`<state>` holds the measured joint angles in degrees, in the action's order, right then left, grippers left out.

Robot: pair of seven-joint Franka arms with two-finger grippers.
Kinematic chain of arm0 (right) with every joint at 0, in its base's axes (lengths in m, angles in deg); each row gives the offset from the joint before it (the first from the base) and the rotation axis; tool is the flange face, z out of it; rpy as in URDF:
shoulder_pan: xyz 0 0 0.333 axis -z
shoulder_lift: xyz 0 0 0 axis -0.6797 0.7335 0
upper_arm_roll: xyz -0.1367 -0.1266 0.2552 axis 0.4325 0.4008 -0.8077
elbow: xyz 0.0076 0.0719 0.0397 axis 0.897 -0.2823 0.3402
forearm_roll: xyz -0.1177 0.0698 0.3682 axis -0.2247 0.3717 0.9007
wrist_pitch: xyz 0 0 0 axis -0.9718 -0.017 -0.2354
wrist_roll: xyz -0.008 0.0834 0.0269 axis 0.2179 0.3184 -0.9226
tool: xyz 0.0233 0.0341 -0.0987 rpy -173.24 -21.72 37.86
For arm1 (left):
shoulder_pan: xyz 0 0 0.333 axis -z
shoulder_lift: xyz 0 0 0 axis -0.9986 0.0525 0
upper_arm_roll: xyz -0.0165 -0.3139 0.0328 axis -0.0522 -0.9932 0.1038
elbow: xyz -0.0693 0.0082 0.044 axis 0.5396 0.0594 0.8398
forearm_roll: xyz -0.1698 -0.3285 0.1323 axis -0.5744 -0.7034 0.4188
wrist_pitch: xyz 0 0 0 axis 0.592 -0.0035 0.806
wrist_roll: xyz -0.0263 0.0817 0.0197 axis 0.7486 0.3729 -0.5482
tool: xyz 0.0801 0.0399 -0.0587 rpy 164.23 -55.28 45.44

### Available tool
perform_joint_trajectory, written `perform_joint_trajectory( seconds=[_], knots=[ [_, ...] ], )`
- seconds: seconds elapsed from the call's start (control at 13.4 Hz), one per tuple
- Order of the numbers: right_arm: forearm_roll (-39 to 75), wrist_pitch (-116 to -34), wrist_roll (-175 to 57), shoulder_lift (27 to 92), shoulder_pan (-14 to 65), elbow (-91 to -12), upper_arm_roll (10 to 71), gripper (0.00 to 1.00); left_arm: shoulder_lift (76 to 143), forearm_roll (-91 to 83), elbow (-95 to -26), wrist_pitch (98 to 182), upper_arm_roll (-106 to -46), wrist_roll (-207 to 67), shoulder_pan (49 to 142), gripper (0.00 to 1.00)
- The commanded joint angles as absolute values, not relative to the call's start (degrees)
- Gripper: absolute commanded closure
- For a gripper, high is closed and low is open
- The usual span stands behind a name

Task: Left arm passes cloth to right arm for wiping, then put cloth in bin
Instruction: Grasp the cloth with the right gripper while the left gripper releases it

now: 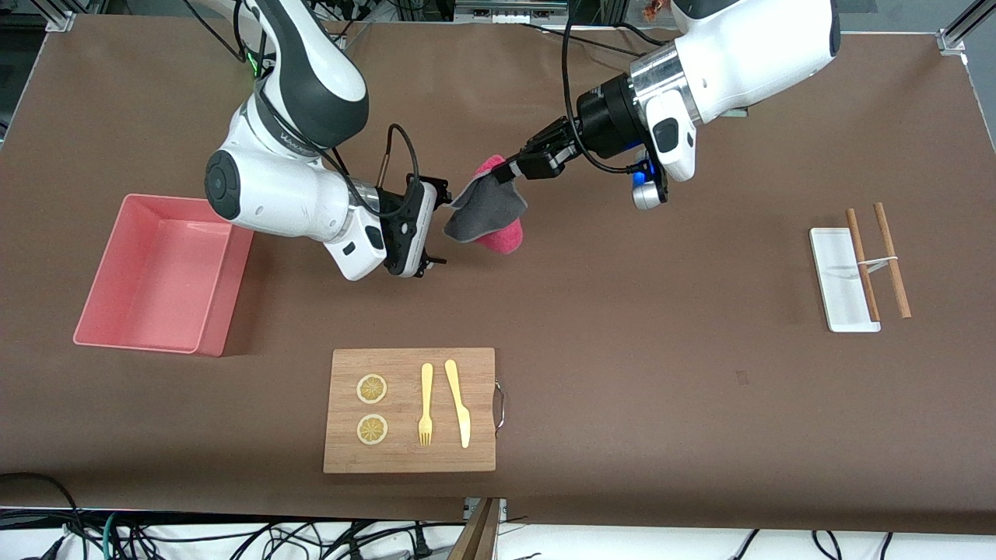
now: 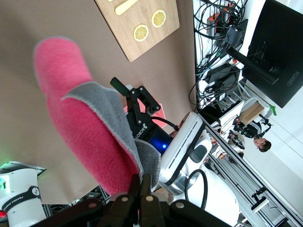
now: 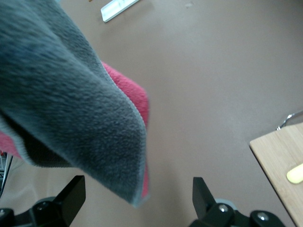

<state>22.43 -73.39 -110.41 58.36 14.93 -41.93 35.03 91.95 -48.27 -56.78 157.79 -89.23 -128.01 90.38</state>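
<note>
Dangling mid-frame above the table, the cloth [image 1: 486,210] is clamped in the left gripper [image 1: 510,169]; the right gripper [image 1: 442,232], fingers spread wide, waits just beside its hem. Risk: an early left release drops the cloth short of the bin [image 1: 159,274] at centre-left. Readable writing: "HUAWEI" on a monitor [image 2: 279,52] in the left wrist view

The cloth [image 3: 71,109] hangs high over the brown table [image 3: 213,85], grey face outward with a pink edge showing. The right gripper [image 3: 137,198] stands spread wide, its fingers [image 3: 71,191] apart beneath the cloth's lower corner. A wooden board's [image 3: 279,156] corner and a white tray [image 3: 118,7] show at the edges.
</note>
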Motion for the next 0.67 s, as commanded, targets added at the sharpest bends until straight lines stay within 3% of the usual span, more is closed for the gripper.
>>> perform_joint_trajectory(
  seconds=[0.0, 0.45, 0.52, 0.6],
  knots=[
    [23.5, -75.0, -115.7, 56.5, 14.3, -43.1, 33.3, 0.0, 92.6, -49.0, -55.6, 158.5, -89.8, -128.6, 90.3, 1.0],
    [23.6, -80.0, -118.3, 57.1, 12.1, -42.8, 31.9, 0.0, 92.6, -48.9, -55.6, 158.4, -90.0, -128.6, 90.3, 1.0],
    [23.3, -80.2, -119.1, 57.2, 12.1, -42.8, 31.9, 0.14, 92.6, -48.9, -55.7, 158.4, -90.0, -128.6, 90.3, 1.0],
    [22.9, -80.4, -119.2, 57.2, 12.1, -42.8, 31.9, 0.41, 92.6, -48.9, -55.6, 158.4, -90.0, -128.6, 90.3, 1.0]
  ],
)
